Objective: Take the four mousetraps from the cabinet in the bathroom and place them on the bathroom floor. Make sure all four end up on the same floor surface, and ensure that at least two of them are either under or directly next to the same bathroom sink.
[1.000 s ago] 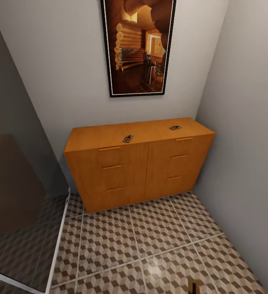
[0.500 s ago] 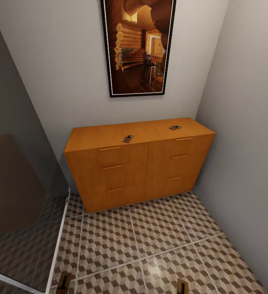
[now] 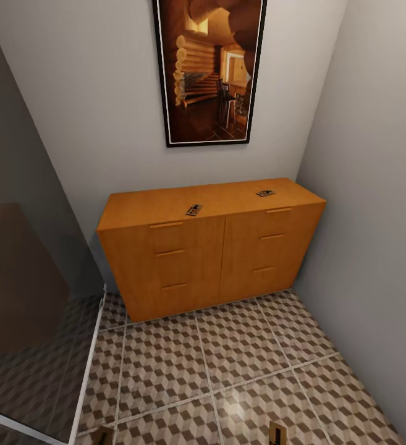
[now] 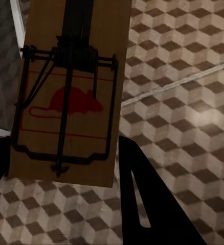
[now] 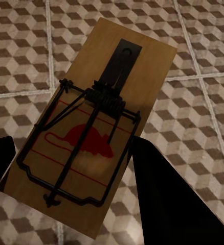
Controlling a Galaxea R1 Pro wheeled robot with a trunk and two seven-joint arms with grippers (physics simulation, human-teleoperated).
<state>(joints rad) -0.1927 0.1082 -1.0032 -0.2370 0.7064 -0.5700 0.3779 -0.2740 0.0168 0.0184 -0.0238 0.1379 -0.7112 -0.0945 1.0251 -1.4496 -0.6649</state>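
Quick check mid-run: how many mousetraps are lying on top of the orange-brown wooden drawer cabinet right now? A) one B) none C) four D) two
D. The head view shows two small flat mousetraps on the orange-brown wooden drawer cabinet: one mousetrap near the top's middle front edge and another mousetrap toward its right end.

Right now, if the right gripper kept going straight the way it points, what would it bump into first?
Probably the bathroom floor. The right gripper is shut on a mousetrap and looks down at patterned tiles, so the trap's far end would likely touch first. How far off the floor lies is unclear.
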